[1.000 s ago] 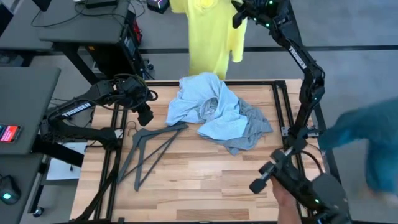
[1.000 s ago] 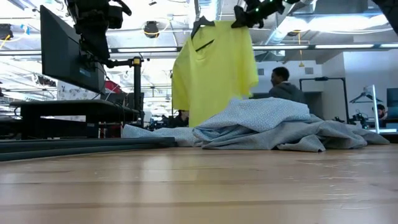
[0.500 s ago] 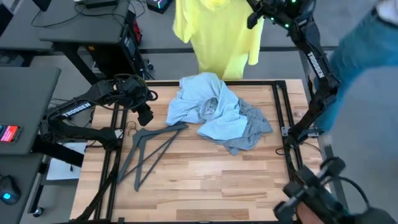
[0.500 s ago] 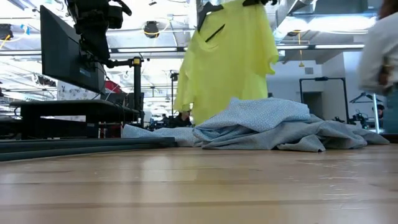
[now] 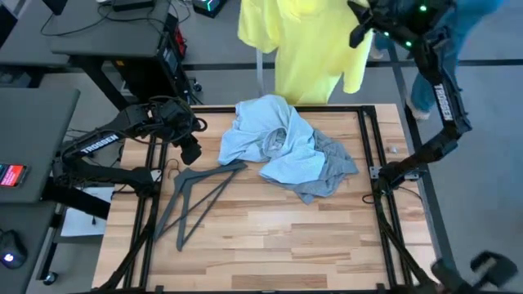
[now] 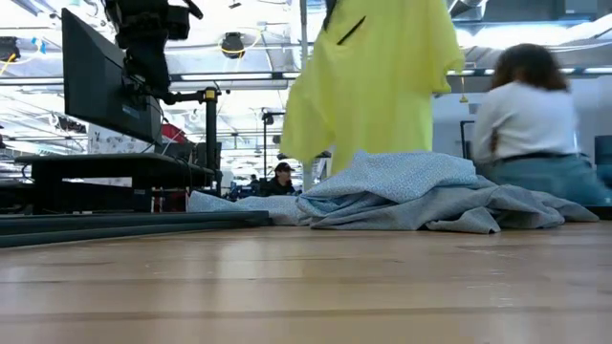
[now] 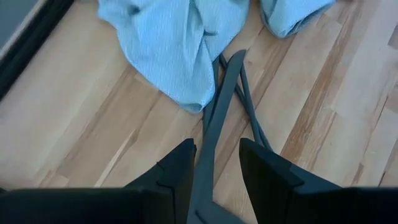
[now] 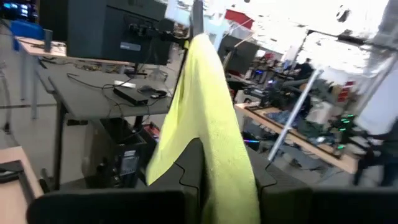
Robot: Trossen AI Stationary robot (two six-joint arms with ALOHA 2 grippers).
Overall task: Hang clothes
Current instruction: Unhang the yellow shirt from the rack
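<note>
The right hand [image 5: 364, 28] is up past the far edge of the table [image 5: 270, 237], pinched tight on the yellow tee [image 5: 306, 41]. In its wrist view the fabric runs right between the two fingers [image 8: 193, 168] and hangs off a dark hanger [image 6: 349, 29] that shows at the collar in the low view. The tee dangles clear of the table, behind the pile.

The blue shirt [image 5: 265, 139] is crumpled on the far half of the table, with the grey tee [image 5: 327, 175] poking out from under it on the right side, both touching.

The left hand [image 5: 190, 151] sits low at the table's left side, fingers partly apart with the bar of a hanger [image 7: 217, 130] lying between them. I can't tell if it's actually gripping that bar or just straddling it. The spare hangers [image 5: 196, 196] lie flat on the wood, their tips just under the edge of the blue shirt.

A person [image 6: 521, 124] is in the room behind the table, back turned.
</note>
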